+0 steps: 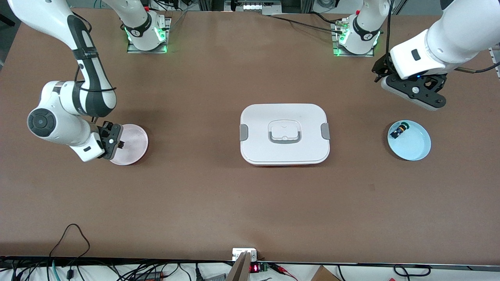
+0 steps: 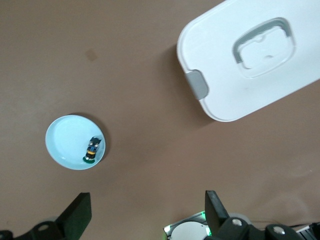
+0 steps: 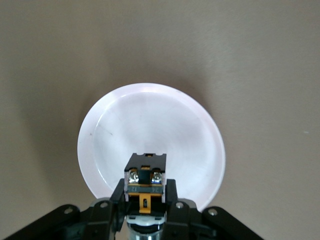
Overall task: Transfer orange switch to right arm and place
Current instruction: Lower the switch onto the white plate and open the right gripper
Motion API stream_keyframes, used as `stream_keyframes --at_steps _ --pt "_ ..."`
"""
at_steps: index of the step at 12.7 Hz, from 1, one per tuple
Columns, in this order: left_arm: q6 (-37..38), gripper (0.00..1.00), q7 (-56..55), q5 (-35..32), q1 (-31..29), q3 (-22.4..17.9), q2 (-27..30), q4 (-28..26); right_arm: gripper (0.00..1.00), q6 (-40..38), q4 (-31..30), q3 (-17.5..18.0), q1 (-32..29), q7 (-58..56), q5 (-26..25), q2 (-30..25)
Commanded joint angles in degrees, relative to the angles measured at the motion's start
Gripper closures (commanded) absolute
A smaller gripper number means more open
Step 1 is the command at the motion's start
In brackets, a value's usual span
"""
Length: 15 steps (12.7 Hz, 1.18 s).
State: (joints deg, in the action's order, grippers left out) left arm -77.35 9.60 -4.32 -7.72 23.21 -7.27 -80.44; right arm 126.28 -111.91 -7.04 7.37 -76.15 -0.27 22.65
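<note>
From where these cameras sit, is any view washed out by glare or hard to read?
Right wrist view: the pink plate glares almost white, while the orange switch in the right hand stays sharp. Front view: even light, soft shadows beside the white lidded box. Left wrist view: clear, though the green-capped switch on the blue plate is tiny.

We see the right gripper [image 3: 145, 212] with jaws closed on the orange switch [image 3: 145, 187], one finger [image 3: 116, 200] on each side of it. Switch shows two silver screws across a black top, orange part just under them. It hangs over the pale pink plate [image 3: 150, 125], above the plate's edge. Plate sits on the brown table [image 3: 50, 60].
</note>
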Motion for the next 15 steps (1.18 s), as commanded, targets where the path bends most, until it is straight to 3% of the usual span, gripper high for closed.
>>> stream_keyframes --at_steps 1,5,7,11,12,13,14,15 --pt "-4.7 0.00 1.0 -0.7 3.9 -9.7 3.5 -4.6 0.93 6.3 -6.8 0.6 -0.6 -1.7 -0.9 -2.2" --pt "-11.1 0.00 9.0 -2.0 3.8 -13.9 8.1 -7.4 0.93 14.6 -12.7 0.8 -0.6 -2.8 -0.9 -2.0" --pt "-13.4 0.00 12.1 -1.7 3.7 -15.0 9.3 -11.2 0.93 16.5 -13.5 0.8 -0.7 -4.1 -0.9 -1.5" --pt "-13.2 0.00 6.9 -1.2 3.7 -16.0 10.8 -12.6 0.92 17.1 -13.5 0.8 -0.7 -4.1 -0.9 -0.9" --pt "-12.9 0.00 5.0 -1.0 3.7 -16.1 10.8 -12.7 0.84 17.0 -13.4 0.8 -0.7 -4.1 -0.8 -0.9" --pt "-12.9 0.00 3.9 -0.9 3.8 -16.1 10.7 -12.6 0.53 16.9 -13.4 0.8 -0.7 -3.4 -0.6 -0.9" --pt "-12.8 0.00 3.1 0.0 3.7 -16.4 10.6 -12.6 0.02 16.7 -13.3 0.8 -0.7 -3.1 -0.3 -1.0" --pt "-12.8 0.00 3.5 0.0 3.4 -16.6 10.3 -12.2 0.00 16.7 -13.2 0.8 -0.8 -3.1 -0.2 -1.3"
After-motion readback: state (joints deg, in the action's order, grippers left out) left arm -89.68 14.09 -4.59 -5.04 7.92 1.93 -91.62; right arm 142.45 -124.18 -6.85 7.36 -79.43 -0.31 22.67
